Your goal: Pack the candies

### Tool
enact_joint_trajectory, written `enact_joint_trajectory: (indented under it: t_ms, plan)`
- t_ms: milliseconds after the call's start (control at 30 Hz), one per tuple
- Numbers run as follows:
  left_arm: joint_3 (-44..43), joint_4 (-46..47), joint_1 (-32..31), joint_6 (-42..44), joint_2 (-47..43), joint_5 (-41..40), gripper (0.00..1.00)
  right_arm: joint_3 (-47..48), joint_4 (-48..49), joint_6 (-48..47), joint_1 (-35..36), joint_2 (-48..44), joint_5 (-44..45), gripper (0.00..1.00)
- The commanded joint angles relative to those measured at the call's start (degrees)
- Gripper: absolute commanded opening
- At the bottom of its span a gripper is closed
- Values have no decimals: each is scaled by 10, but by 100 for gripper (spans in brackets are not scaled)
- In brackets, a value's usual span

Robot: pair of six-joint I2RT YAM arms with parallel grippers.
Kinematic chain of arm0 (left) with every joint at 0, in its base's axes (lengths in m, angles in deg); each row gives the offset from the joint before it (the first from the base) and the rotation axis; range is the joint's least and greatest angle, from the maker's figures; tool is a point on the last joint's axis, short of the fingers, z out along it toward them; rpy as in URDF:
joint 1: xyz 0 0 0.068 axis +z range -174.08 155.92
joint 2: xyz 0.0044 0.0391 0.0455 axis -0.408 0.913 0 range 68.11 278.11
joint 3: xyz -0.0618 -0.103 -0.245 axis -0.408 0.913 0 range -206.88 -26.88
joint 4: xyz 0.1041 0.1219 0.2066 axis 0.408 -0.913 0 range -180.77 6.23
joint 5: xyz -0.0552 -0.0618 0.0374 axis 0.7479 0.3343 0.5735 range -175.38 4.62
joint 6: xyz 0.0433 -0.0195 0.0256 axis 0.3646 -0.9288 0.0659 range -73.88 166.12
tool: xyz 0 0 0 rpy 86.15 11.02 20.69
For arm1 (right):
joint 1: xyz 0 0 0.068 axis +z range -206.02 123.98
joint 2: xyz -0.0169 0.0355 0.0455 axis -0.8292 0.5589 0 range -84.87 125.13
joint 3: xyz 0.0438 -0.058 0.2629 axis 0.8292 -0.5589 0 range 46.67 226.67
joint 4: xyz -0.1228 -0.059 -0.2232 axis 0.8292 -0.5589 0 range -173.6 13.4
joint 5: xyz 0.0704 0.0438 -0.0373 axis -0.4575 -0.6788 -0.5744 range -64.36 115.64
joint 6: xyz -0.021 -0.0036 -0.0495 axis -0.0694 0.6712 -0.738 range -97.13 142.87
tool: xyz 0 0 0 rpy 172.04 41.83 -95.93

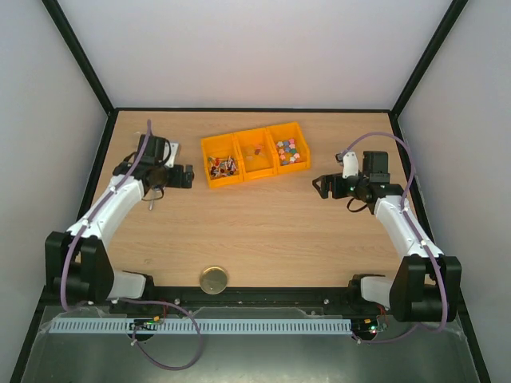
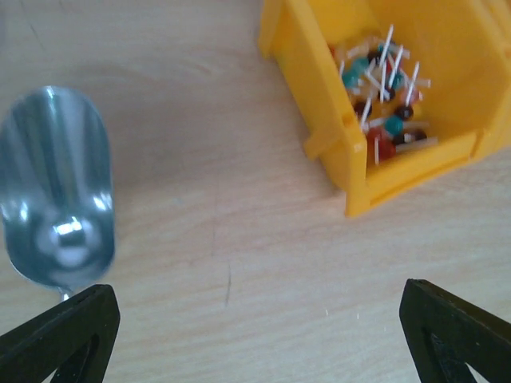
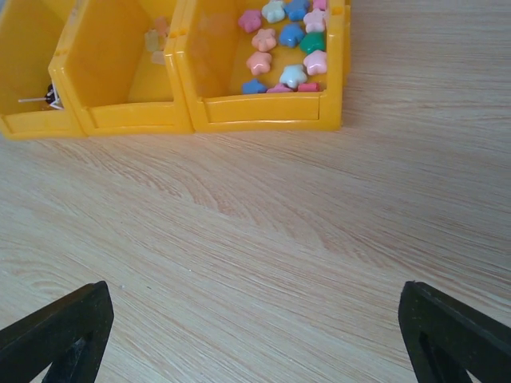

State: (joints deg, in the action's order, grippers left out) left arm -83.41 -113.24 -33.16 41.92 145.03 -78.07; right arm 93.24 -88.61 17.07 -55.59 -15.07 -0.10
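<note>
Three yellow bins (image 1: 241,177) stand in a row at the back middle of the table. The left bin holds reddish, dark and teal candies on white sticks (image 2: 383,88). The right bin holds star-shaped candies in pink, blue, green and white (image 3: 287,40). The middle bin (image 3: 120,72) holds only a few pale pieces. My left gripper (image 1: 188,175) is open and empty over bare table just left of the bins, and it also shows in the left wrist view (image 2: 255,335). My right gripper (image 1: 321,186) is open and empty to the right of the bins, with bare wood between its fingers (image 3: 255,335).
A silver metal scoop (image 2: 56,191) lies on the table at the left of the left wrist view, bowl up and empty. A round gold lid (image 1: 213,280) lies near the front edge. Black frame rails border the table.
</note>
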Motion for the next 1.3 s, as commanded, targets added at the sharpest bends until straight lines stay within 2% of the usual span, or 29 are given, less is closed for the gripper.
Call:
enact_joint_trajectory:
  t_ms: [0, 100, 300, 467, 900, 1067, 1267]
  plan:
    - [-73, 22, -12, -30, 42, -37, 99, 8, 8, 5, 3, -9, 16, 99]
    - [-102, 46, -47, -46, 62, -71, 99, 12, 13, 7, 3, -7, 26, 99]
    - [-150, 116, -142, -61, 123, -192, 99, 19, 16, 7, 3, -5, 43, 99]
    - [-243, 98, -181, -111, 217, -221, 99, 20, 11, 1, 3, -8, 46, 99]
    - [-353, 76, -214, -175, 377, -272, 97, 13, 19, 7, 2, -14, 47, 99]
    - [-403, 59, -218, -186, 435, -271, 93, 11, 18, 8, -1, -18, 50, 99]
    - [-424, 62, -227, -179, 475, -278, 82, 4, 20, 20, -16, -26, 41, 99]
